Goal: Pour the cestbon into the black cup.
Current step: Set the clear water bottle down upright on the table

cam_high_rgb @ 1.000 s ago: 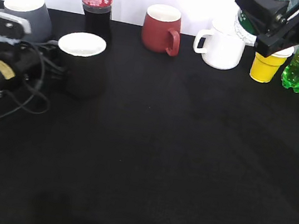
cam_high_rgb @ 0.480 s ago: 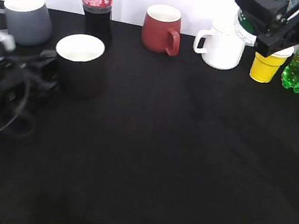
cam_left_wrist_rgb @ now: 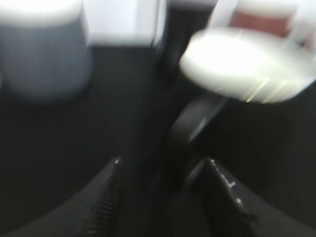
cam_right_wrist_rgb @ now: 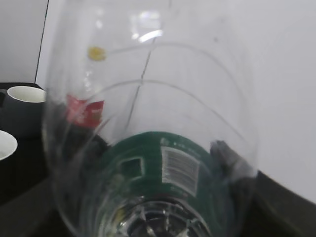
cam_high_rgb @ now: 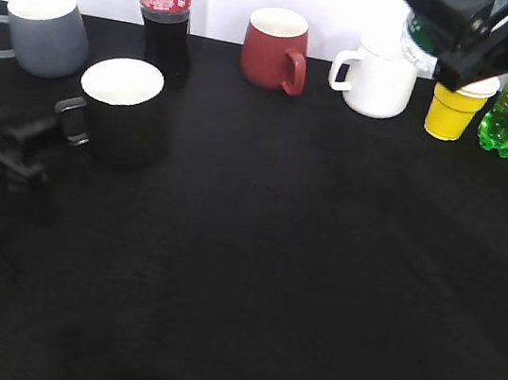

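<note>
Cestbon (cam_right_wrist_rgb: 163, 148) was held up high in the right tool (cam_high_rgb: 468, 40), whose fingers were shut around it, at the back right of the black worktop (cam_high_rgb: 297, 283); its green label showed close up in the right wrist view; the black cup (cam_high_rgb: 121, 108) stood on the worktop at the left, near the grey mug (cam_high_rgb: 41, 29) and the cola bottle (cam_high_rgb: 163, 4); the left tool (cam_left_wrist_rgb: 163, 197) was low beside the cup's handle (cam_left_wrist_rgb: 190, 126), its fingers (cam_left_wrist_rgb: 106, 197) spread apart and holding nothing.
</note>
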Robot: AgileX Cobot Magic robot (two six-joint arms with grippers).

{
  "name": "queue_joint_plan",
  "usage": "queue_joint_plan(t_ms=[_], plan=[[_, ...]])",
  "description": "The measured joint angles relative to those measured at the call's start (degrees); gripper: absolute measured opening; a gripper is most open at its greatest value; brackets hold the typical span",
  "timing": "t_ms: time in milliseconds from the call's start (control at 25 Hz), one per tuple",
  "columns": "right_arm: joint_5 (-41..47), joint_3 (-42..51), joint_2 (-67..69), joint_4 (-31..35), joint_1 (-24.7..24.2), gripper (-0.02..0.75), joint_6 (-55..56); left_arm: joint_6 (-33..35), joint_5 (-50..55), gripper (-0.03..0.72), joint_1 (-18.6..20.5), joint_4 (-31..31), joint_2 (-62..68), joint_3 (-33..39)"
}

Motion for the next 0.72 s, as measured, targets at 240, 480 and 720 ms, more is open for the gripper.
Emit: queue_joint_plan(t_ms=[240,480,720], plan=[[11.0,-0.1,9.5,17.3,0.0,0.501,0.1,-2.5,14.9,0.395,0.0,13.2,-23.9,0.2],[-0.2,-0.1,26.1,17.8,0.0,0.501,0.1,-2.6,17.1,0.395,0.0,13.6,-26.2,0.2],[15.0,-0.1,21.3,17.7,0.0,0.660,0.0,-2.6,17.2,0.395,0.0,13.9,-26.2,0.2]])
